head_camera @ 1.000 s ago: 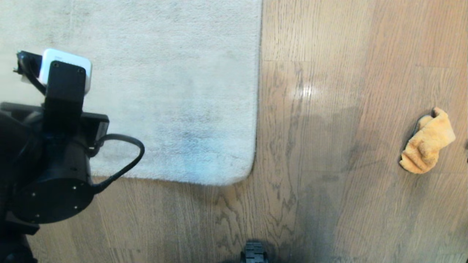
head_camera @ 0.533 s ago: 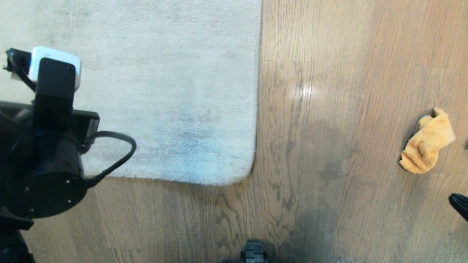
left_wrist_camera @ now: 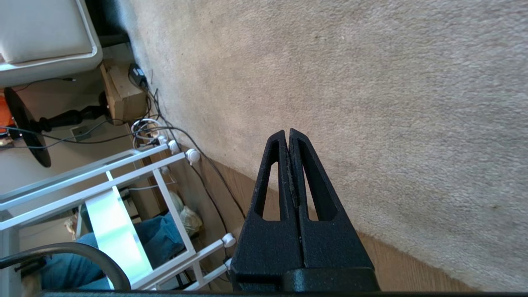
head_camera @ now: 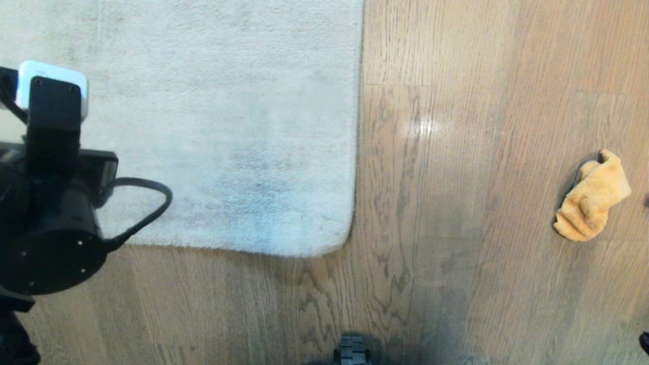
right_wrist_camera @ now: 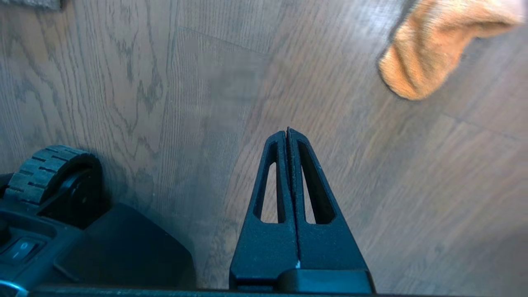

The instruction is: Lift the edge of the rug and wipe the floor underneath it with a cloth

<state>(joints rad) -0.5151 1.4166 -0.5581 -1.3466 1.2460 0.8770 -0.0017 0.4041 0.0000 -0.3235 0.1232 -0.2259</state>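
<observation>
Cloth (head_camera: 592,198): fluffy orange, crumpled on the floor (head_camera: 456,203).
Right tool (right_wrist_camera: 288,131): pressed together, empty, near cloth.
Left tool (left_wrist_camera: 288,133): together, above rug edge (head_camera: 350,223).

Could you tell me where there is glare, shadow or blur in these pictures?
Head view: a bright glare patch on the floor right of the rug edge, and a soft dark shadow low in the middle. Right wrist view: the cloth is smeared and soft, while the right gripper is sharp. Left wrist view: even light, the left gripper crisp.

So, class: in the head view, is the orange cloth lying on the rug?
No: the cloth lies on bare floor, well apart from the rug.
</observation>
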